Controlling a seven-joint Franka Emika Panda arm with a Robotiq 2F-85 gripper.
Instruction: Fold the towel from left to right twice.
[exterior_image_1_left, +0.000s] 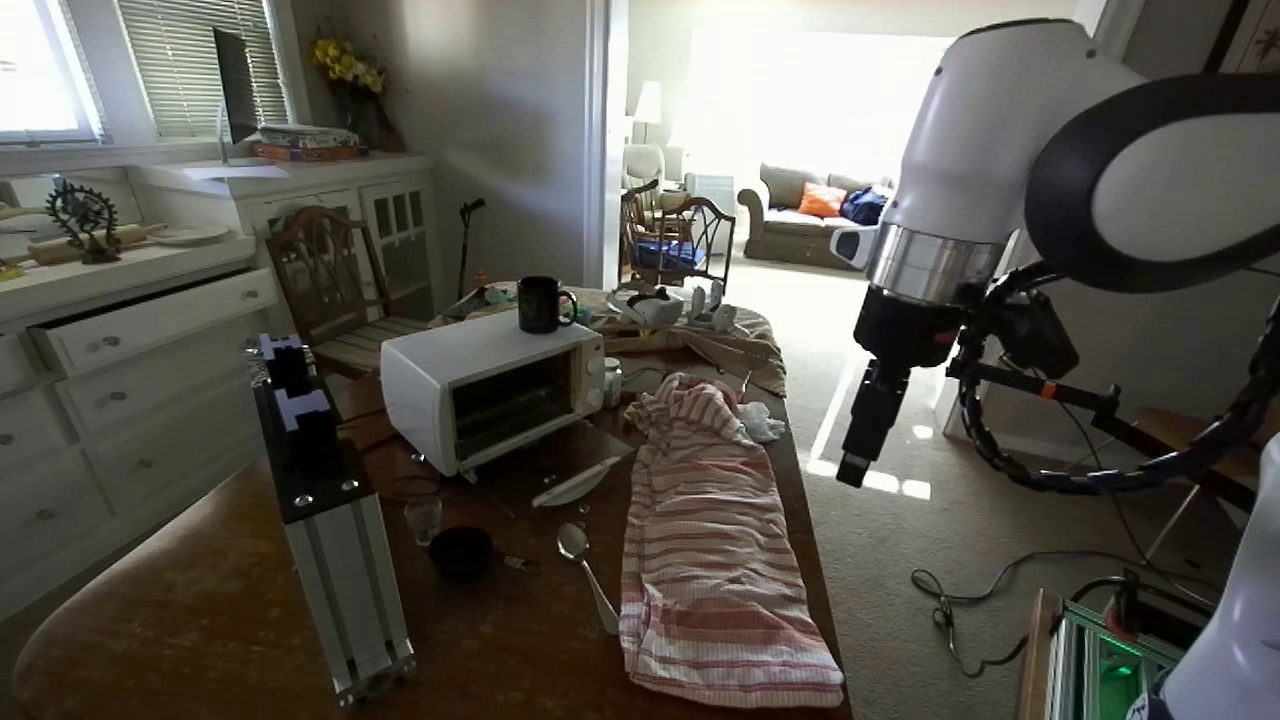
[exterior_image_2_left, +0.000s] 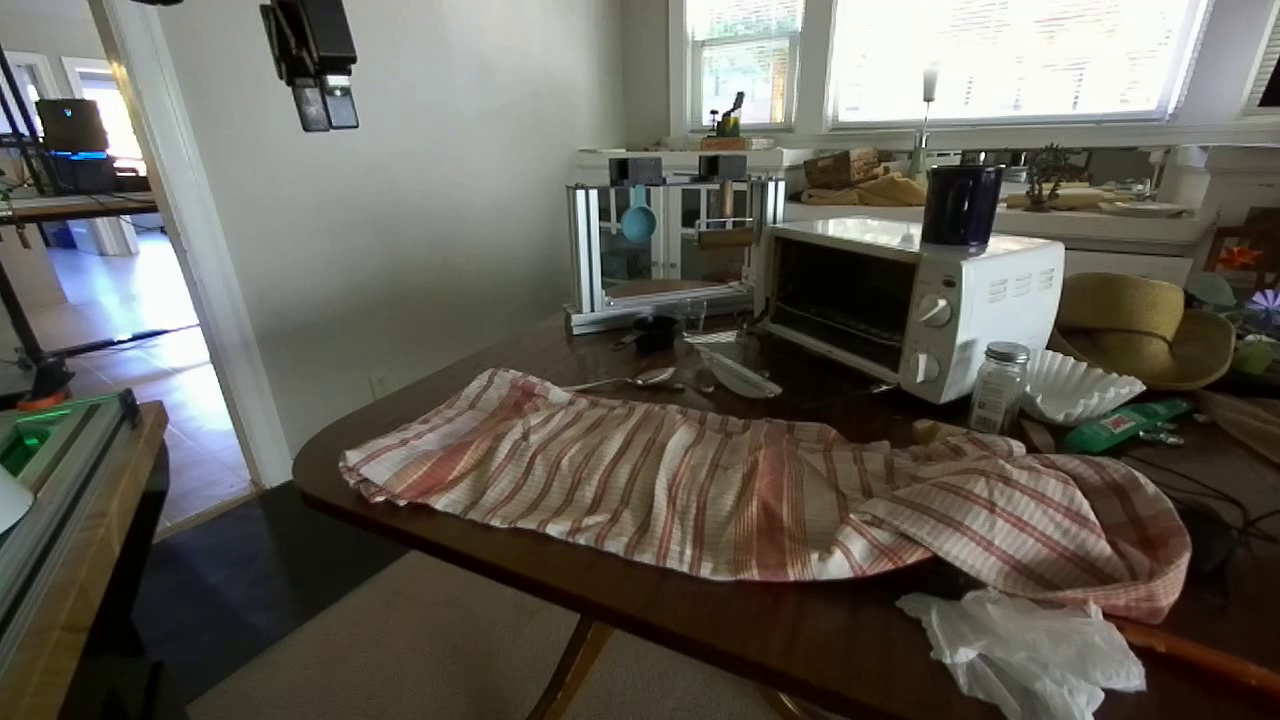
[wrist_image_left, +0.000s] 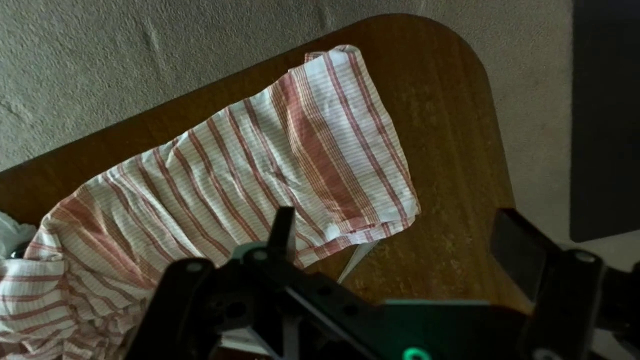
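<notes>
I have the gripper (wrist_image_left: 398, 239) raised well clear of the towel (wrist_image_left: 240, 175), its fingers spread wide. The towel lies along the long edge of the brown wooden table (wrist_image_left: 445, 125), bare wood showing between its flat end and the rounded corner, carpet (wrist_image_left: 200, 50) beyond; the spoon (exterior_image_1_left: 573, 541) and white toaster oven (exterior_image_1_left: 495, 380) sit to its inner side.

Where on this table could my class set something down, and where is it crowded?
In the wrist view, bare tabletop lies between the towel and a rounded corner; in an exterior view, between the metal frame, black cup and spoon. It's crowded around the clear glass and toaster oven.
</notes>
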